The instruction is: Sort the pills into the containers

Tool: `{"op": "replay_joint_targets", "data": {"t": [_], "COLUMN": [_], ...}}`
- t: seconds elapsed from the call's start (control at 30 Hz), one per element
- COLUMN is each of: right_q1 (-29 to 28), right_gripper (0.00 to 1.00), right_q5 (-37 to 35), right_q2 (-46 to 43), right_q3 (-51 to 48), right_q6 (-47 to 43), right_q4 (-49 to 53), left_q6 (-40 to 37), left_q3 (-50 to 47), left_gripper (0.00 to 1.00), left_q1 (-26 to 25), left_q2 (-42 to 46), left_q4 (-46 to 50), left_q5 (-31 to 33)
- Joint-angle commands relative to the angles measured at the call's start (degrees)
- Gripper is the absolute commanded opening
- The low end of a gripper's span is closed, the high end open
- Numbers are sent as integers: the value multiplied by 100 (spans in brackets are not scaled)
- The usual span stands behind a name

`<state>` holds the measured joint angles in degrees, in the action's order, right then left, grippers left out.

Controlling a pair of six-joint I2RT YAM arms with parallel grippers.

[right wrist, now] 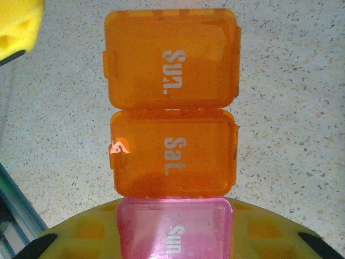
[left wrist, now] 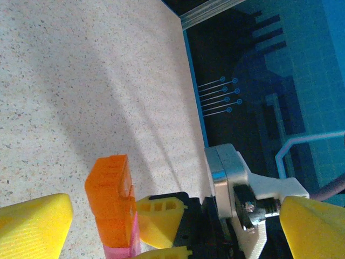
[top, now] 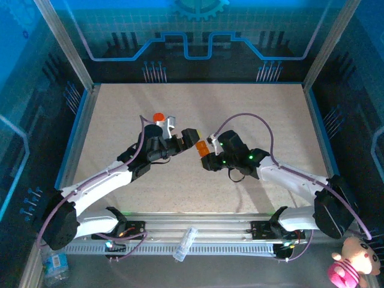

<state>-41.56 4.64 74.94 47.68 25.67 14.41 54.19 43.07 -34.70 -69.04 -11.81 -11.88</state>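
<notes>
**A:** Where are the containers, and what holds them?

**B:** The containers [right wrist: 173, 154] are a strip of three small joined plastic boxes. Two are orange, marked "Sun." and "Sat.", and one is pink. They are held above the middle of the worktop [top: 198, 192], between our two arms. Our right gripper [top: 204, 153] has its jaws closed on the pink end box. The two orange boxes stick out free beyond its yellow pads [right wrist: 81, 237].

**A:** And our left side?

**B:** Our left gripper [top: 190, 137] has its jaws spread wide and holds nothing. In its wrist view the orange end of the strip stands between the two yellow fingers [left wrist: 32, 224]. It is nearer the finger at the left of that view and touches neither.

**A:** How do we expect the strip to handle?

**B:** We judge it very light and stiff, with smooth, slick walls and thin hinged lids [right wrist: 171, 59] that look shut. A hard squeeze could flex a box or pop a lid. A loose grip could let it twist, since it is held at one end. We would take it across a box's side walls, not on a lid, and keep the small lid tabs [right wrist: 117, 147] reachable. The strip is held well clear of the worktop.
</notes>
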Motion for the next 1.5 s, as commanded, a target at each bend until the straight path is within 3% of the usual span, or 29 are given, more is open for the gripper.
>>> {"op": "replay_joint_targets", "data": {"t": [0.0,1.47], "right_q1": [21,-189], "right_gripper": [30,30], "right_q5": [89,195], "right_q2": [110,388], "right_q3": [203,356], "right_q6": [85,298], "right_q4": [-185,-463], "left_q6": [135,223], "left_q3": [-98,-106], "left_gripper": [99,99], "left_q1": [-62,-274], "left_q2": [124,-224], "left_q4": [-245,-555], "left_q5": [-124,-34]}}
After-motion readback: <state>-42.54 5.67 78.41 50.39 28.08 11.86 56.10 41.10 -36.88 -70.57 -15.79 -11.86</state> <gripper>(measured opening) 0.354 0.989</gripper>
